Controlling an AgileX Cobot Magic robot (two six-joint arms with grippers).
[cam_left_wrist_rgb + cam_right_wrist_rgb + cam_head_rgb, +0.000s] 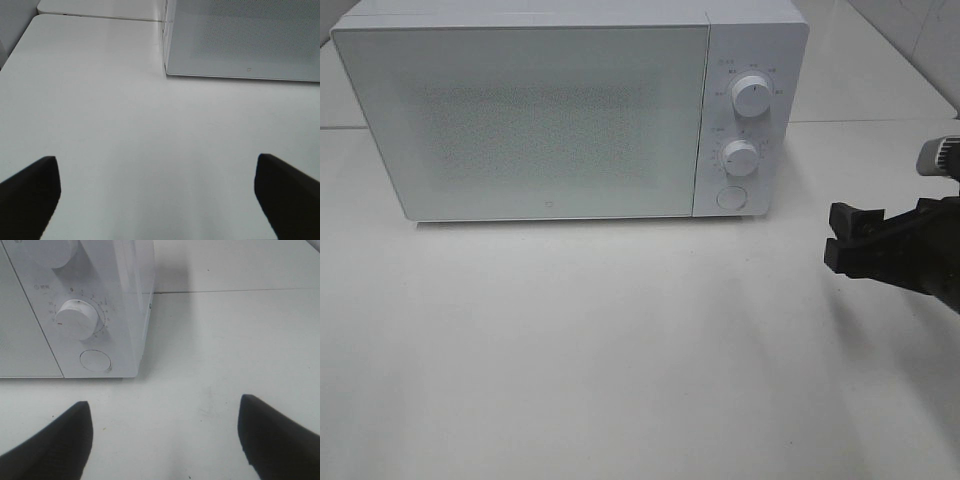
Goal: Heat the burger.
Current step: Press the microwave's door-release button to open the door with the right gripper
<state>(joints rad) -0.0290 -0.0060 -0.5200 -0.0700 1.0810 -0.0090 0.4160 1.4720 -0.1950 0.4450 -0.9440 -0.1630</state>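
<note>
1. White microwave [530,120] stands at the back of the pale table [620,360]. Its door [520,60] is shut flush with the cabinet.
2. Control panel, right of the door in the exterior high view: upper knob [751,95], lower knob [741,158], and a round button [731,198] below both.
3. Burger: not visible in any view. The door panel is frosted and shows nothing behind it, so the burger's location cannot be determined.
4. Left gripper [156,159]: jaws spread wide with nothing between them. It hangs over bare table and faces the microwave's left front corner, well apart from it.
5. Right gripper [836,238]: jaws parted and empty. It sits above the table to the right of the microwave and touches nothing. Its wrist view looks toward the lower knob and the round button.
</note>
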